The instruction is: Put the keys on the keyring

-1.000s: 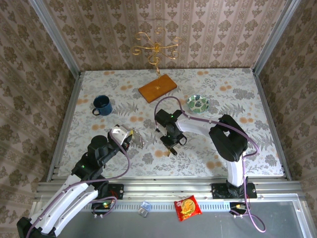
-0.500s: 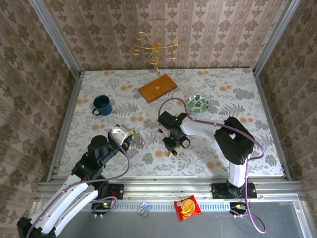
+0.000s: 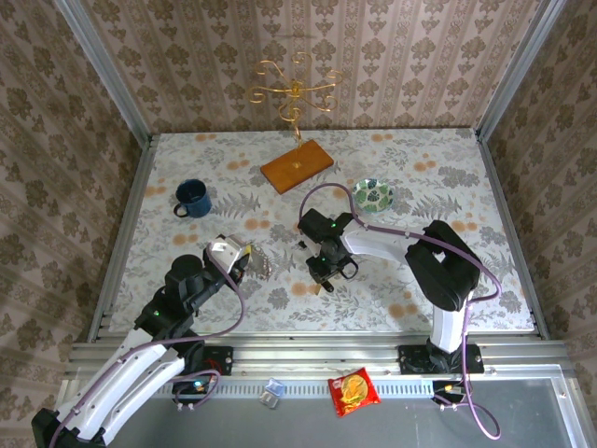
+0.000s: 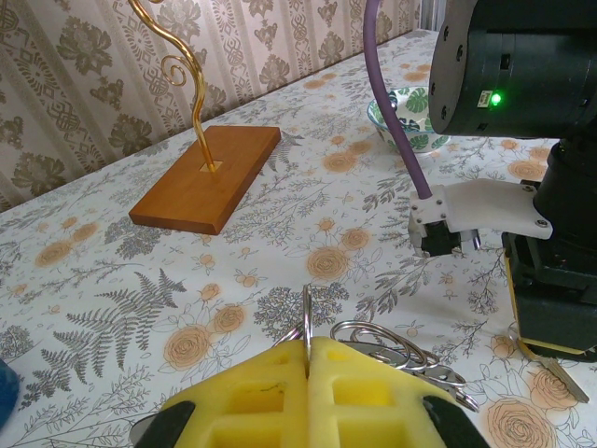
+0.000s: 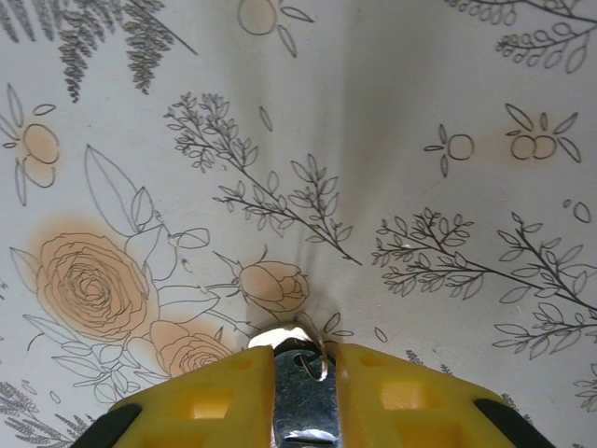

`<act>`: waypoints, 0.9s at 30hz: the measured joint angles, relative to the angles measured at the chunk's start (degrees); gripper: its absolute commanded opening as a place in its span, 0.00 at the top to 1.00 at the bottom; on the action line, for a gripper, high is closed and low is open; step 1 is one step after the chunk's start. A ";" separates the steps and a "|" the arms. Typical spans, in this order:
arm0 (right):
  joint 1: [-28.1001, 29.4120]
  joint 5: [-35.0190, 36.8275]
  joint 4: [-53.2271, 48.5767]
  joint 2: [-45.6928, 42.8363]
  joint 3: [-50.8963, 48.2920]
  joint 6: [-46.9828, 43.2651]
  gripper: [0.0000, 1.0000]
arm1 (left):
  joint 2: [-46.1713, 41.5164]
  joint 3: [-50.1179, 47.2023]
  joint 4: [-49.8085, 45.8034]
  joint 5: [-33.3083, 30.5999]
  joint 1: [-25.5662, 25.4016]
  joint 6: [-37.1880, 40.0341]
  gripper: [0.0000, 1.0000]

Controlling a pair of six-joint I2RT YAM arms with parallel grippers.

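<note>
My left gripper (image 4: 308,350) is shut on the keyring (image 4: 306,313), a thin steel ring standing edge-on between the yellow pads. More linked rings (image 4: 392,341) hang off to its right above the tablecloth. In the top view this left gripper (image 3: 244,264) is left of centre. My right gripper (image 5: 305,359) is part open around a flat silver metal piece (image 5: 303,401) with a small wire loop (image 5: 322,355) through its hole, close to the cloth. In the top view the right gripper (image 3: 322,273) is a short way right of the keyring (image 3: 264,267). The green-headed and black-headed keys are hidden.
A blue mug (image 3: 192,198) stands at the left. A wooden block (image 3: 297,165) bearing a gold wire stand is at the back centre. A patterned bowl (image 3: 373,195) is at the back right. A snack packet (image 3: 354,391) lies on the front rail.
The right arm shifted slightly to the right a second ago and has held still since. The left arm and its ring have not moved.
</note>
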 measured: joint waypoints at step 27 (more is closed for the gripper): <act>-0.52 -0.09 0.00 1.51 0.15 1.25 0.78 | 0.15 0.00 0.00 0.02 0.00 0.00 1.00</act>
